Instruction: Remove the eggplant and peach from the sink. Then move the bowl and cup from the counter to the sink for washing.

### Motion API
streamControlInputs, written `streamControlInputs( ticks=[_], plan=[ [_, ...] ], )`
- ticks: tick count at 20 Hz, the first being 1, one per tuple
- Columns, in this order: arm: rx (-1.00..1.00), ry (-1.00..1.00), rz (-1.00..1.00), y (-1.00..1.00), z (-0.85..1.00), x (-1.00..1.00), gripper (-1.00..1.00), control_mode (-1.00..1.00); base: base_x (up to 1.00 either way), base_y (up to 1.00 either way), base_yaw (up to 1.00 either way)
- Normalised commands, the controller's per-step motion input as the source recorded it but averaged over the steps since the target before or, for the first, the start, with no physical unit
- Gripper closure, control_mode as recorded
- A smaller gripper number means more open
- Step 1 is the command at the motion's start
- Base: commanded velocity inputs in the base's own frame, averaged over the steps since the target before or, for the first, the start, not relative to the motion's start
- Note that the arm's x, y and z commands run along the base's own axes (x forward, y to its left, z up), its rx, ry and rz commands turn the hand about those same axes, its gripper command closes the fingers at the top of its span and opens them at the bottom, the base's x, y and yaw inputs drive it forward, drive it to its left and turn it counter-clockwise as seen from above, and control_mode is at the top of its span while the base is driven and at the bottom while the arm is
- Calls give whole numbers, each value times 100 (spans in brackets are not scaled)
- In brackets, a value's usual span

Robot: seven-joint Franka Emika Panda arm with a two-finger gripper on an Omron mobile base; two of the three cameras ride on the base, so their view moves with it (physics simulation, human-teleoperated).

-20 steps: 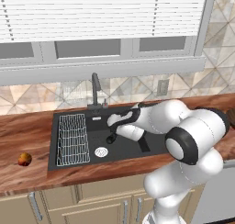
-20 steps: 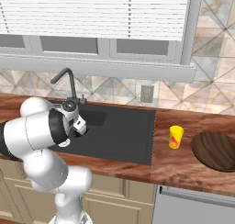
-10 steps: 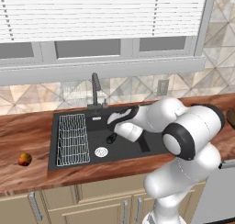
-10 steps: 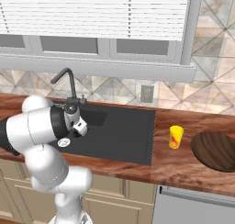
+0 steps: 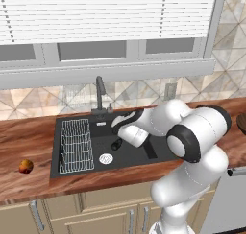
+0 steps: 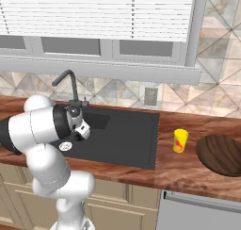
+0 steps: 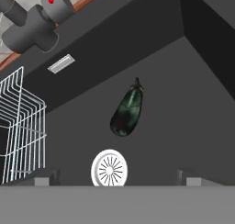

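Wooden counter (image 5: 29,137) carries the peach (image 5: 26,166). Inside the black sink (image 7: 193,126) lies the eggplant (image 7: 127,113), with the gripper (image 7: 112,178) released above it.

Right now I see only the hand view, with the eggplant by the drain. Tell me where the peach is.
Observer: In the left base view the peach is out of the sink, lying on the counter to the left of it.
Operator: Now give me the cup.
Observer: In the right base view the cup stands upright on the counter just right of the sink.
Operator: And the bowl.
Observer: The bowl sits on the counter to the right of the cup, apart from it, and is partly cut off by the picture's edge.
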Motion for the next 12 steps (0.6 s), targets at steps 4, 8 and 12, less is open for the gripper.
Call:
streamControlInputs(
  ticks=[4,8,12],
  plan=[
    [0,0,-1,0,-6,6,-100,-100,0,0,0],
    [0,0,-2,0,-7,8,-100,-100,0,0,0],
    [0,0,0,0,-7,7,-100,-100,0,0,0]
  ],
)
